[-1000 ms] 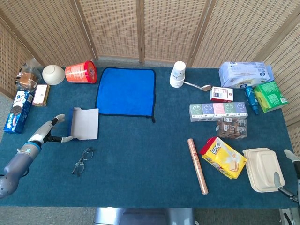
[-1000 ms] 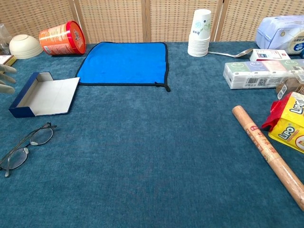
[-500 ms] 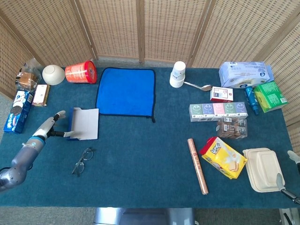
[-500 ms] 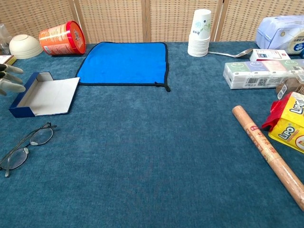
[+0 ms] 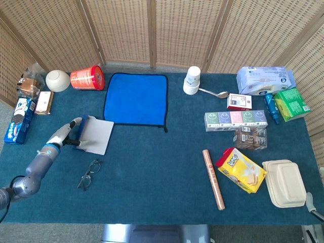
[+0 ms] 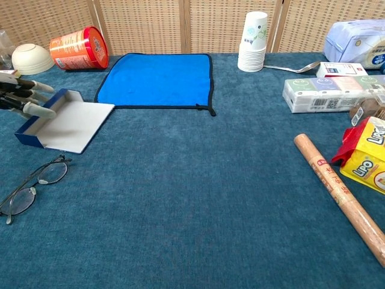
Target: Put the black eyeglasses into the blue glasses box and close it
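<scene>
The blue glasses box (image 5: 94, 134) lies open at the table's left, its pale lid flat and skewed; the chest view also shows the box (image 6: 67, 118). My left hand (image 5: 64, 135) is against the box's left wall with its fingers spread. In the chest view, this left hand (image 6: 23, 96) reaches over that blue wall, and no grip on it is plain. The black eyeglasses (image 5: 88, 173) lie unfolded on the cloth just in front of the box, apart from the hand; the chest view has the eyeglasses (image 6: 30, 186) at its lower left. Only a sliver of my right hand (image 5: 310, 203) shows at the bottom right edge.
A blue cloth (image 5: 136, 98) lies behind the box, with a red can (image 5: 87, 78) and white bowl (image 5: 57, 80) further left. Snack packs (image 5: 20, 119) line the left edge. A paper roll (image 5: 213, 178), yellow bag (image 5: 241, 169) and food container (image 5: 284, 183) sit right.
My left hand moved right against the box, which slid right and turned a little clockwise. My right hand drew back almost out of the head view. The eyeglasses stayed put.
</scene>
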